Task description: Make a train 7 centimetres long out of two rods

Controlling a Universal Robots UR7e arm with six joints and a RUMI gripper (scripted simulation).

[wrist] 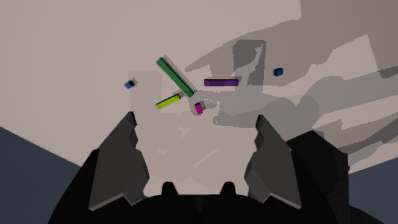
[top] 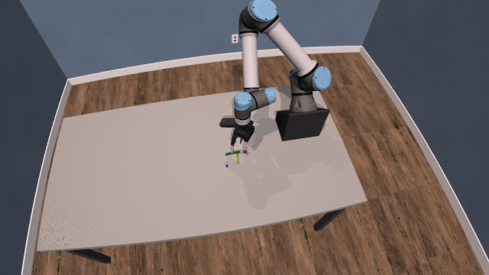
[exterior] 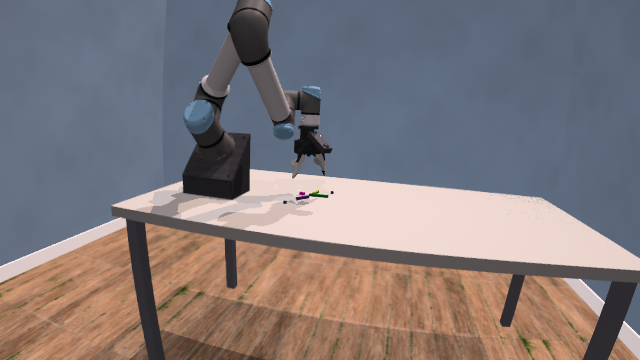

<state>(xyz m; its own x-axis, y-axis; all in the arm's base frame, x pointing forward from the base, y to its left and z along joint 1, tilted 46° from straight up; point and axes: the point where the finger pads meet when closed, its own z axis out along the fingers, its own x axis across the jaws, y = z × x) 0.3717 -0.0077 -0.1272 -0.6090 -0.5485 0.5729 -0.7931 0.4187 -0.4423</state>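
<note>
Gripper (top: 237, 148) (exterior: 309, 175) (wrist: 197, 114) hovers with jaws spread, nothing between them, above the green rod (top: 229, 153) (exterior: 320, 195) (wrist: 175, 77), purple (top: 241, 141) (exterior: 302, 197) (wrist: 221, 82), lime (top: 238, 159) (exterior: 316, 192) (wrist: 168, 102) and magenta (top: 244, 151) (exterior: 302, 193) (wrist: 199, 108) lying near green, the 7-centimetre train not yet begun.

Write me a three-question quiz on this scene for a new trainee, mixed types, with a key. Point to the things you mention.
1. True or false: the gripper (top: 238, 149) (exterior: 309, 175) (wrist: 197, 114) is holding the purple rod (exterior: 302, 197) (wrist: 221, 82).

2. Multiple choice: which rod looks longest in the wrist view?
a) magenta
b) lime
c) green
d) purple

3. Fill in the blank: by the colour code, a train 7 centimetres long could pair the lime rod (top: 238, 159) (wrist: 168, 102) with the ____ rod.

Key: 1 false; 2 c; 3 magenta
</note>
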